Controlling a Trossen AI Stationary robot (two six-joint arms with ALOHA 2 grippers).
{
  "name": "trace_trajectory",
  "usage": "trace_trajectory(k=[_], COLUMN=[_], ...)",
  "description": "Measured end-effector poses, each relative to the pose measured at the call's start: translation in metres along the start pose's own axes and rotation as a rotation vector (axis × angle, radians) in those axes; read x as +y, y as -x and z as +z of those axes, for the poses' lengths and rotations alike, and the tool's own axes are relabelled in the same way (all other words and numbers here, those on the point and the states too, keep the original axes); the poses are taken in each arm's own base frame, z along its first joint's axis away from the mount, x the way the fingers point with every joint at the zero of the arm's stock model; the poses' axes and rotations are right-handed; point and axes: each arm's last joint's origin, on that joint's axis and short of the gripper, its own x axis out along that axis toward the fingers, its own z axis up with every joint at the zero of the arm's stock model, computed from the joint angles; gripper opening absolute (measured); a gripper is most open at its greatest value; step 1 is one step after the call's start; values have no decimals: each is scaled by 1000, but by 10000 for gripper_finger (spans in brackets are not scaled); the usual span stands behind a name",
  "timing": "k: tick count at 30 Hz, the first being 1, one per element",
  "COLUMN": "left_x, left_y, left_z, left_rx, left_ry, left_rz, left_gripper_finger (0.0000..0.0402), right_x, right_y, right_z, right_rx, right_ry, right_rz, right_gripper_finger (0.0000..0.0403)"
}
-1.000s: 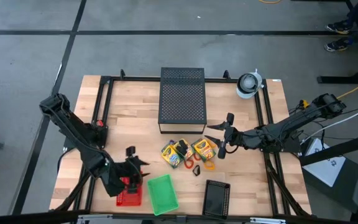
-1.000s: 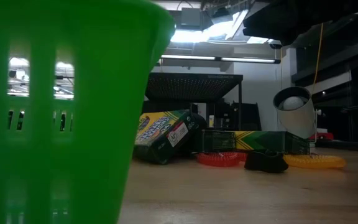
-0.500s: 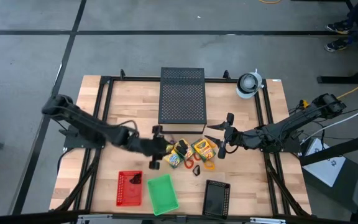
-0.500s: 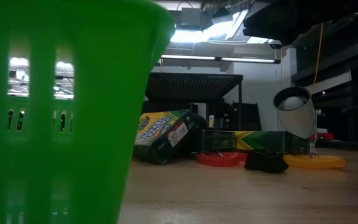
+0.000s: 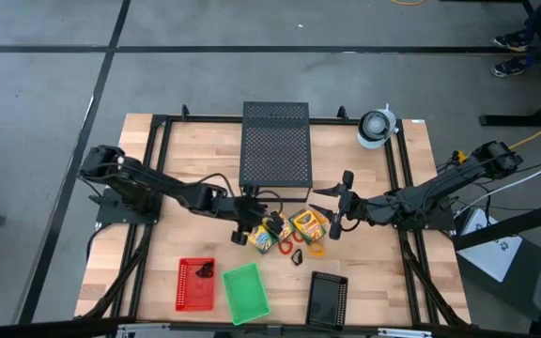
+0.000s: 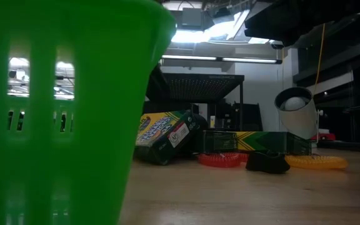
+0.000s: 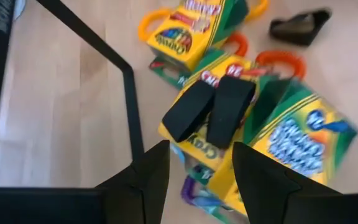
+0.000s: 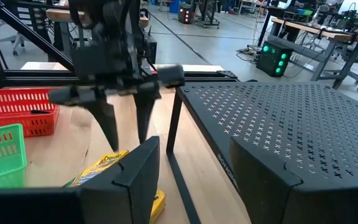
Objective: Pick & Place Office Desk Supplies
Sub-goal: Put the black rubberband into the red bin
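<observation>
- The left hand (image 5: 248, 228) hangs over the near-left edge of the supply pile, just in front of the black perforated box (image 5: 274, 148); its fingers (image 7: 146, 177) stand apart with nothing between them, which suits a descent onto an item (probably one of the boxes right beneath it).
- The crayon boxes (image 5: 283, 229) lie jumbled together mid-bench, some leaning on each other, so a clean hold likely needs the fingers to straddle one box's narrow side.
- Thin orange and red rings (image 7: 280, 58) and a small black clip (image 5: 297, 257) sit at the fringe of the pile, touching or just beside the boxes.
- The red basket (image 5: 194, 284), green basket (image 5: 246, 291) and black tray (image 5: 327, 299) line the bench's near edge, apparently as drop-off bins; the red one holds something dark.
- The right hand (image 5: 334, 208) waits beside the pile's far-right side, its fingers (image 8: 138, 177) apart and empty.
</observation>
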Motion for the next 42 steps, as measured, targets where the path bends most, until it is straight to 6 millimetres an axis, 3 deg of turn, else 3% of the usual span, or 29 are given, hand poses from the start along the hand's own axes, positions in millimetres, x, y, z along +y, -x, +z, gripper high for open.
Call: trace_trajectory(k=[7, 19, 30, 34, 42], left_x=[5, 3, -2, -2, -2], left_y=[-15, -37, -52, -51, -50], left_z=[3, 22, 18, 18, 19], left_rx=[3, 49, 97, 97, 98], left_ry=[-75, -97, -105, -105, -90], left_rz=[1, -148, -157, -151, -153], left_gripper_finger=[171, 171, 165, 129, 14], right_x=[0, 0, 0, 0, 0], right_y=[0, 0, 0, 0, 0], right_z=[0, 0, -2, -3, -3], right_rx=[0, 4, 22, 23, 23], right_ry=[0, 1, 8, 9, 9], right_rz=[0, 0, -1, -1, -2], right_gripper_finger=[196, 196, 196, 196, 196])
